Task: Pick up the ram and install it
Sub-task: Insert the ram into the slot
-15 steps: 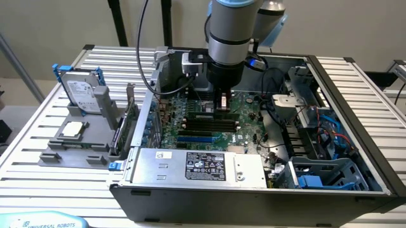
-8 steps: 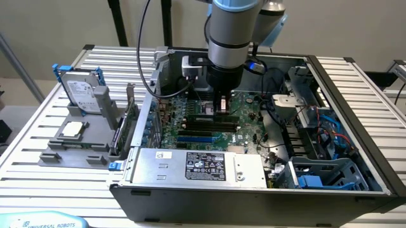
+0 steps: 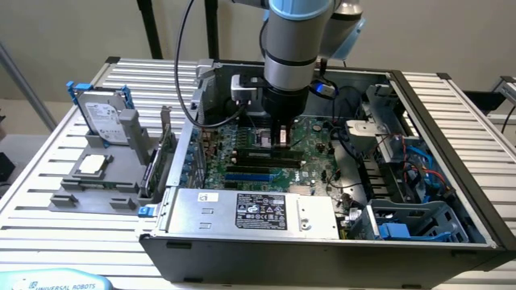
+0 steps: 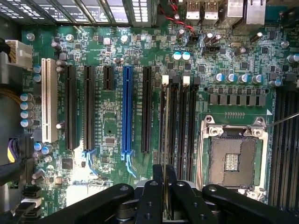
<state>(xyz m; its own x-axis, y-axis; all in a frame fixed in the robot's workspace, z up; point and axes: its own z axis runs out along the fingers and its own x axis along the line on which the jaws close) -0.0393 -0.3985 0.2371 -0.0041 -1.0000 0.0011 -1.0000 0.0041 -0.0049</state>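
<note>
Inside the open computer case (image 3: 451, 151), above the motherboard (image 4: 107, 135): fingers (image 4: 164, 184) clamped on the ram (image 4: 166, 140), held edge-on over the black memory slots (image 4: 180, 121).

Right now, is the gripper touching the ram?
Touching. In the wrist view the gripper has its fingers closed on the thin edge-on ram, which runs from between them along the motherboard's memory slots.
</note>
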